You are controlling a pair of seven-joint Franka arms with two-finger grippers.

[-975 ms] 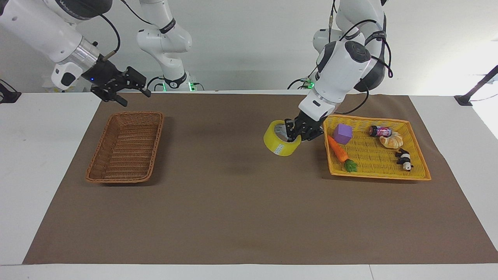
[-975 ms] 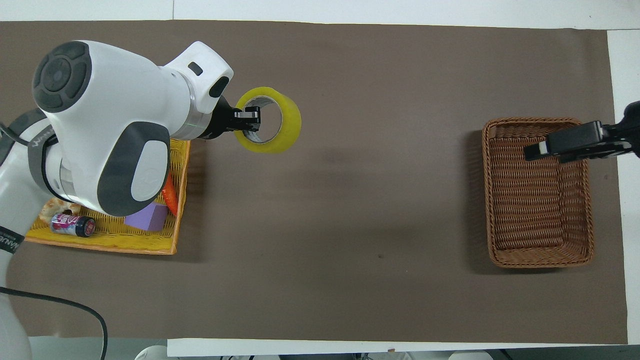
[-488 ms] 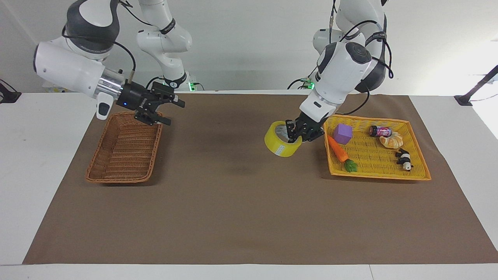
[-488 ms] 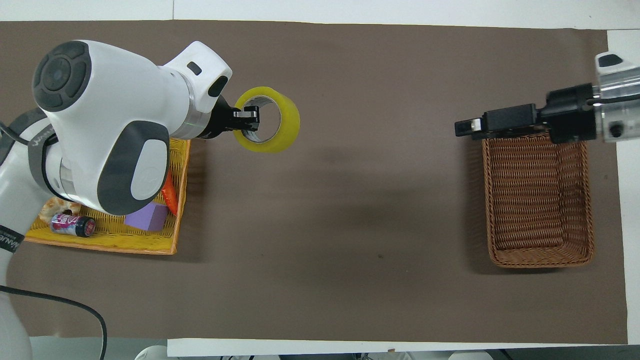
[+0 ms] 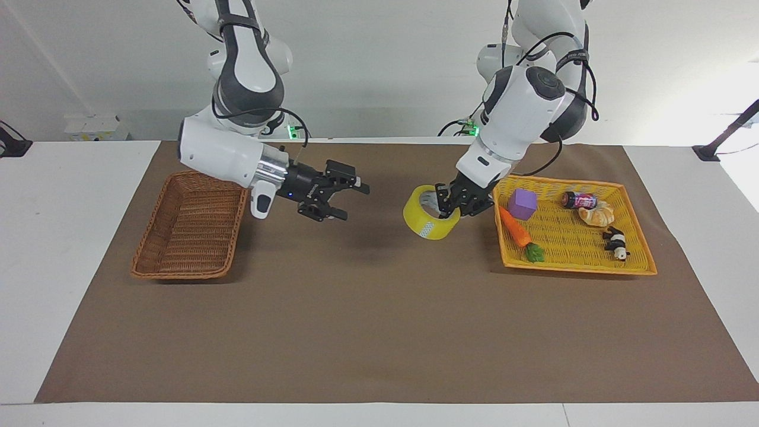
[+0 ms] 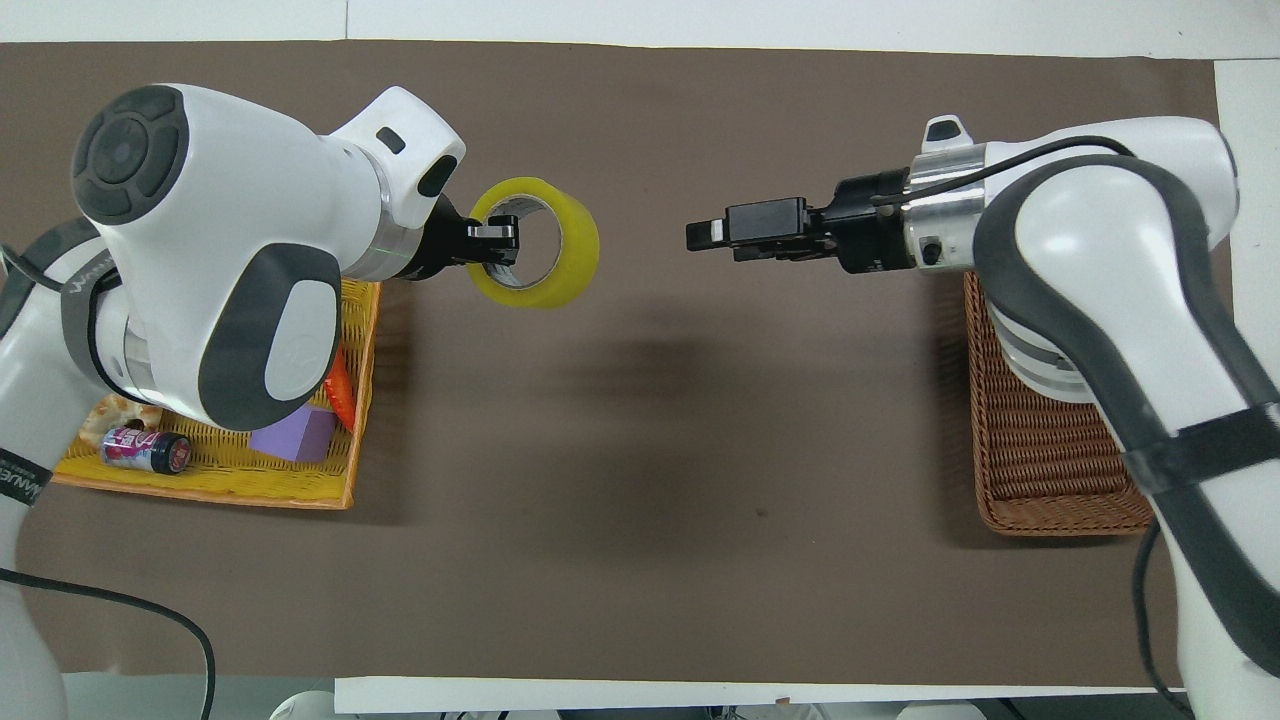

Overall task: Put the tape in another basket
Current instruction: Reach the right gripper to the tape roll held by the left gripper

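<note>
Tape (image 5: 431, 212) clamped by left tool (image 5: 452, 204), aloft beside yellow tray (image 5: 578, 268). Right tool (image 5: 344, 200) spread apart, over tabletop (image 5: 379, 308). Align squarely; grip opposite wall before releasing.

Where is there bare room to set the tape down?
The brown basket is bare inside. The mat is bare between the two baskets, under the open right gripper. The yellow tray is crowded. The left gripper holds the tape beside that tray.
</note>
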